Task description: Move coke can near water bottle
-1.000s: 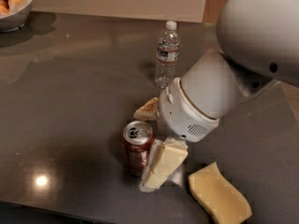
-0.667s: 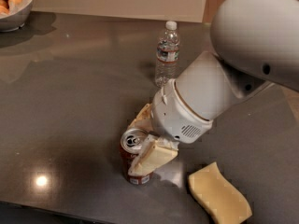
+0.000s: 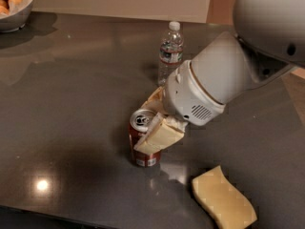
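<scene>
The coke can (image 3: 141, 144), dark red with a silver top, is upright near the middle of the dark table. My gripper (image 3: 155, 118) comes down from the right and straddles it. One cream fingertip (image 3: 159, 135) lies across the can's front right side, and the other (image 3: 153, 98) is behind the can. The fingers are closed on the can. The water bottle (image 3: 170, 51), clear with a white cap, stands upright behind the can, partly hidden by my white arm (image 3: 214, 82).
A yellow sponge (image 3: 223, 200) lies on the table at the front right. A bowl of round orange-brown food (image 3: 13, 6) stands at the far left corner. The table's front edge (image 3: 57, 213) runs along the bottom left.
The gripper has closed around the can. The can now sits higher in the picture, closer to the bottle. The bottle and the sponge have not moved.
</scene>
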`<action>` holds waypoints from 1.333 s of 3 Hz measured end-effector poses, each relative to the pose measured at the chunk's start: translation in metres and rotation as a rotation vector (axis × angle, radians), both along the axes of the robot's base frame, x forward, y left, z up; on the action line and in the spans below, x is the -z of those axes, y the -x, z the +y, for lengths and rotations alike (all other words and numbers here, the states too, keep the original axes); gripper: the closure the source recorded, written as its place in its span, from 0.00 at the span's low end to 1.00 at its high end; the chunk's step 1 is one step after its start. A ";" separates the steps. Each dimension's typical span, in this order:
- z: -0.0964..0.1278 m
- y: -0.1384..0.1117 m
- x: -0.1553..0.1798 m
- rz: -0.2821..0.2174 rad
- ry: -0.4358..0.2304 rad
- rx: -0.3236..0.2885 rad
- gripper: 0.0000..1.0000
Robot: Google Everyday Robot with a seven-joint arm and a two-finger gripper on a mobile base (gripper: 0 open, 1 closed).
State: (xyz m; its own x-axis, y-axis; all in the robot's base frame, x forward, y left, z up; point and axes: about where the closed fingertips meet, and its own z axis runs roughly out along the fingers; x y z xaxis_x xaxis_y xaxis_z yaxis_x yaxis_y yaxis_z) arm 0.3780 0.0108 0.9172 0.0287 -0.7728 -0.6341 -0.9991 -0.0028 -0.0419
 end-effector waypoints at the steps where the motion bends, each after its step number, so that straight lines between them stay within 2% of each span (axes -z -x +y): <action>1: -0.017 -0.043 -0.018 -0.025 -0.011 0.128 1.00; 2: -0.033 -0.088 -0.032 -0.065 -0.014 0.239 1.00; 4: -0.058 -0.158 -0.032 -0.077 0.011 0.358 1.00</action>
